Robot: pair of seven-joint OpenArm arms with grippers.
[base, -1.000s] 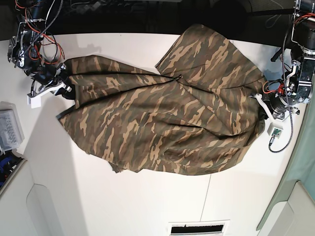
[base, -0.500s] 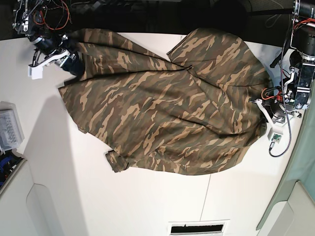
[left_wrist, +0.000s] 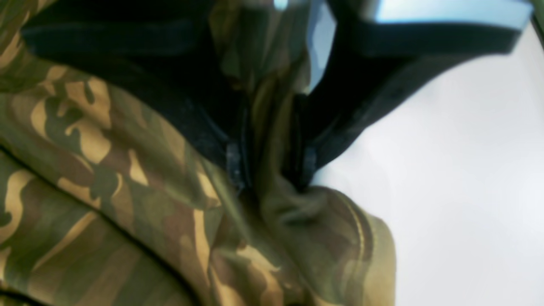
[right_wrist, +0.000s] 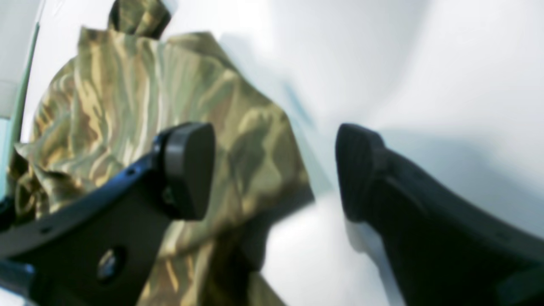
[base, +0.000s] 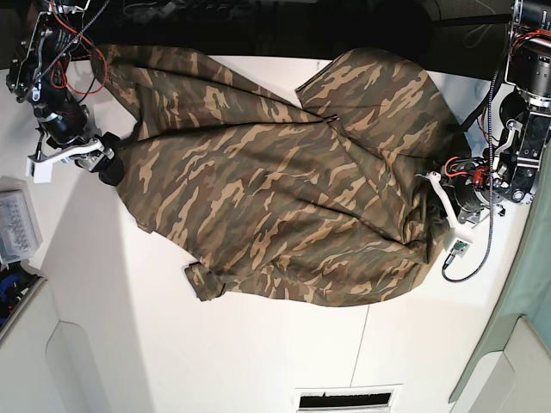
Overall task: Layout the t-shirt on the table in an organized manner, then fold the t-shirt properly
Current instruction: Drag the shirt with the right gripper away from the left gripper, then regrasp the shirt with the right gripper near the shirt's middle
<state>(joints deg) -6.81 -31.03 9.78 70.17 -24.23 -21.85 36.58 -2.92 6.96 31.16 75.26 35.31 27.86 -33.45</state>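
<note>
The camouflage t-shirt (base: 275, 189) lies spread over the white table (base: 258, 344), its upper left part reaching over the back edge. My right gripper (base: 105, 163) is at the shirt's left edge. In the right wrist view it (right_wrist: 274, 170) stands wide open with nothing between its fingers, the t-shirt (right_wrist: 127, 106) lying beyond on the table (right_wrist: 425, 63). My left gripper (base: 432, 185) is at the shirt's right edge. In the left wrist view its jaws (left_wrist: 270, 168) stand narrowly apart with a fold of the t-shirt (left_wrist: 127, 170) filling the gap.
A clear plastic box (base: 15, 225) sits at the table's left edge. A vent slot (base: 347, 398) lies at the front edge, with a thin dark seam (base: 362, 344) running up from it. A teal panel (base: 534, 284) borders the right side.
My right gripper let go of the shirt's left corner, opened wide and rose slightly and moved left. My left gripper moved inward to the left, bunching the right edge.
</note>
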